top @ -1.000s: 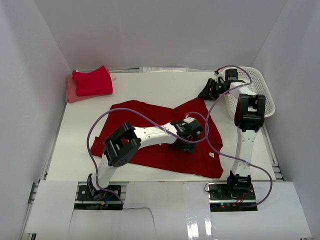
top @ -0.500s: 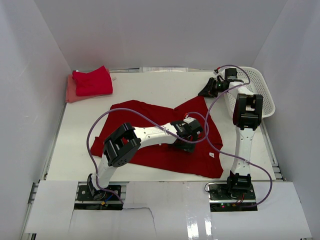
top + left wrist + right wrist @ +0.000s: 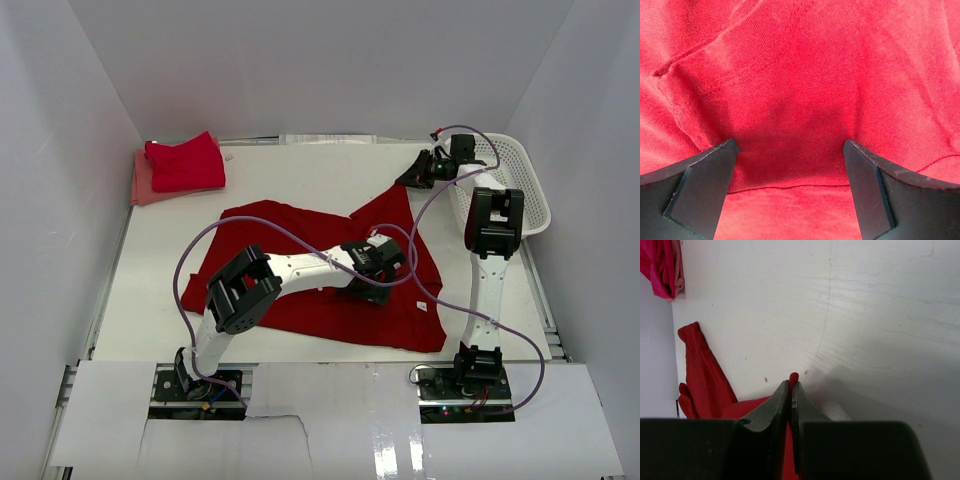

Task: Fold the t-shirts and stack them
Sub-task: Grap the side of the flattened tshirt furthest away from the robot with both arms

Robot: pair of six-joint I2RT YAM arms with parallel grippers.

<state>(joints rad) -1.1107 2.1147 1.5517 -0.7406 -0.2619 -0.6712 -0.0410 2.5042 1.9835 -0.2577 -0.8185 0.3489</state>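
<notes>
A dark red t-shirt [image 3: 290,255] lies spread out in the middle of the table. My left gripper [image 3: 383,268] rests low on its right half, jaws wide open, with only red cloth [image 3: 800,75] between the fingers [image 3: 705,175]. My right gripper [image 3: 413,180] is at the shirt's far right corner and is shut on it. In the right wrist view a small red nub of the cloth [image 3: 793,376] sticks out past the closed tips [image 3: 791,385]. A folded bright red t-shirt [image 3: 185,162] sits on a folded salmon one [image 3: 143,187] at the back left.
A white plastic basket [image 3: 522,190] stands at the back right, just beyond the right arm. White walls close the table in on three sides. The left arm's purple cable [image 3: 200,245] loops over the shirt.
My right gripper has closed on the shirt's far right corner and drawn it slightly toward the back. The left arm has stayed still with its jaws open.
</notes>
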